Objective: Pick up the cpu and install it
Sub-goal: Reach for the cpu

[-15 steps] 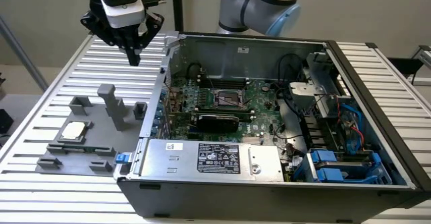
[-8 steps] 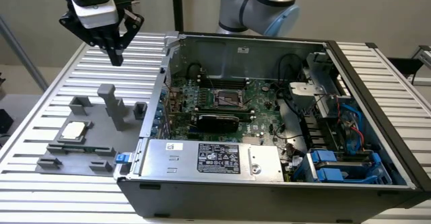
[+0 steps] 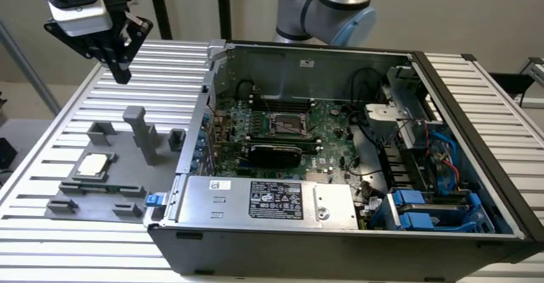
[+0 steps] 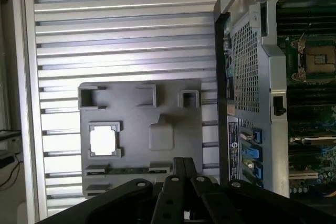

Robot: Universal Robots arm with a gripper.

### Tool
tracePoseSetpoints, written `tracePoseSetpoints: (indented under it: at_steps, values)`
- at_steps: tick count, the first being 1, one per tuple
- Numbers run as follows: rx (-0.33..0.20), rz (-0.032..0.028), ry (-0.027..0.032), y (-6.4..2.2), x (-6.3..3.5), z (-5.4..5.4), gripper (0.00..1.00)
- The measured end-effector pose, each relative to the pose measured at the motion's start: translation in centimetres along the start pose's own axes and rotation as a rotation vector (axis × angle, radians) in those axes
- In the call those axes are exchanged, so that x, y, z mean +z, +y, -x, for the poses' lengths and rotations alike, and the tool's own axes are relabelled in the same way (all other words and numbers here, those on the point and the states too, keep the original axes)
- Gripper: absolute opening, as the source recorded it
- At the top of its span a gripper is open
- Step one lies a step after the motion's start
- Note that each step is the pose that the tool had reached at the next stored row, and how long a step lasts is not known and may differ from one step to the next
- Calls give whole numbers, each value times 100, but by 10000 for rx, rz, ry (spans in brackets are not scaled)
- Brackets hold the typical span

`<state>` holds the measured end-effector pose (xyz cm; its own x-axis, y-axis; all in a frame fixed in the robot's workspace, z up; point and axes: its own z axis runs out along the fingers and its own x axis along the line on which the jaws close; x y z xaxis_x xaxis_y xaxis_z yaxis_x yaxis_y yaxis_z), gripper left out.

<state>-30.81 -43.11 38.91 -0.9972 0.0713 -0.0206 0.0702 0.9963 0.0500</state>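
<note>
Some writing sits on the power unit (image 3: pixel 264 200) inside the open PC case (image 3: pixel 340 254), low in the exterior view. It carries a black label (image 3: pixel 276 201) with white print and marks, and a small white sticker (image 3: pixel 220 184) beside it; none of it can be read. In the wrist view a narrow label strip (image 4: pixel 233 142) runs along the case edge, also unreadable.

The cpu (image 3: pixel 93 163) lies at the exterior view's left, well apart from the case, on a grey fixture plate (image 3: pixel 127 174) that rests on the ribbed metal worktop (image 3: pixel 85 241). It lies flat with its top face up, seated in a low grey frame. It is slightly oblong, longer up and down the wrist view than across, and its edges run in line with the plate's edges. Its top is pale silver-beige and slightly shiny; in the wrist view the cpu (image 4: pixel 103 140) shows as a bright, almost white oblong on the plate (image 4: pixel 136 119).

The tool (image 3: pixel 121 72) hangs in the upper left of the exterior view, above the worktop and well clear of the cpu. Its dark fingers are clenched together to a point and grasp nothing. In the wrist view the tool (image 4: pixel 179 162) juts over the plate's edge.

The socket (image 3: pixel 289 125) on the board inside the case stands open.
</note>
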Motion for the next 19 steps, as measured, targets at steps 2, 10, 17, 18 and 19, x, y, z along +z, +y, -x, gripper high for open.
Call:
tracePoseSetpoints:
  at_steps: [2,10,17,18,19]
  values:
    - [-2,0,0,-9,2,-93,11]
    - [-1,0,1,-40,14,-455,11]
    - [-1,0,-1,-65,42,-773,11]
    - [0,0,0,-69,47,-818,11]
    - [0,0,0,-72,52,-864,11]
